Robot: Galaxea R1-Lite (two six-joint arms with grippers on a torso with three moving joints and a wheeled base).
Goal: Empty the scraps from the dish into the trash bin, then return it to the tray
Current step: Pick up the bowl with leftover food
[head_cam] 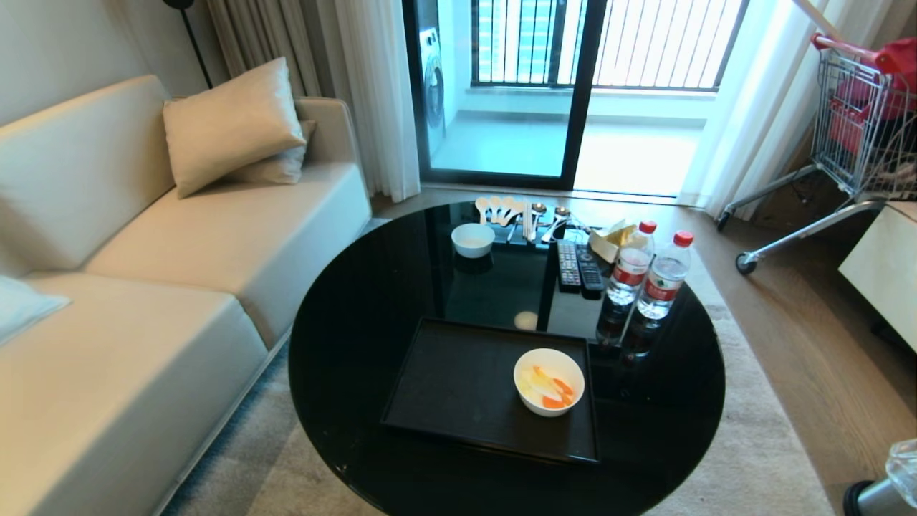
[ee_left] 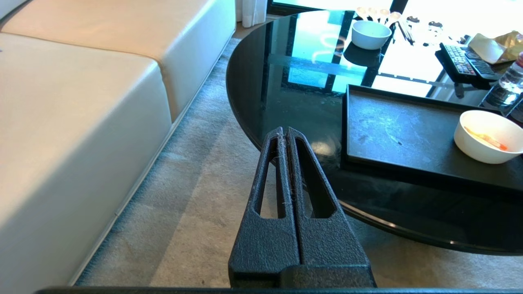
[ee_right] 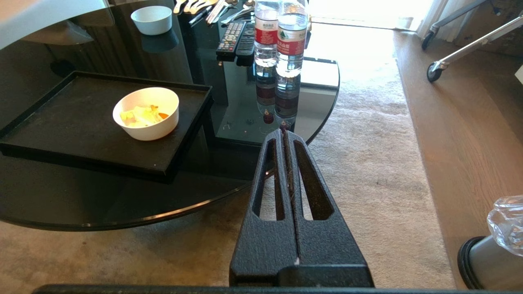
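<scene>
- Dish point(head_cam: 549, 381): white round bowl, upright, on the tray's right half, at about 5 o'clock of the table's centre.
- Scraps point(head_cam: 548, 387): orange and pale yellow pieces lying inside the dish.
- Tray point(head_cam: 458, 383): black, rectangular, low-rimmed, on the near part of the round black table point(head_cam: 358, 344).
- Trash bin point(head_cam: 885, 487): metal body, black base ring, clear bag at the rim; on the floor past the table's 4 o'clock edge, only partly in frame.
- Smaller white bowl point(head_cam: 473, 239): at 12 o'clock on the table, well apart from the tray.
- Spoons and cutlery point(head_cam: 519, 211): fanned at the far rim; the exact pieces are hard to tell.
- Two remotes point(head_cam: 579, 266): side by side at about 1 o'clock.
- Two water bottles point(head_cam: 648, 272): red caps, upright, just beside the remotes at 2 o'clock.
- Left gripper point(ee_left: 284, 131): fingers pressed together, holding nothing, above the carpet off the table's near-left edge.
- Right gripper point(ee_right: 283, 132): fingers pressed together, empty, off the table's near-right edge.
- Sofa point(head_cam: 143, 287): cream, left of the table.
</scene>
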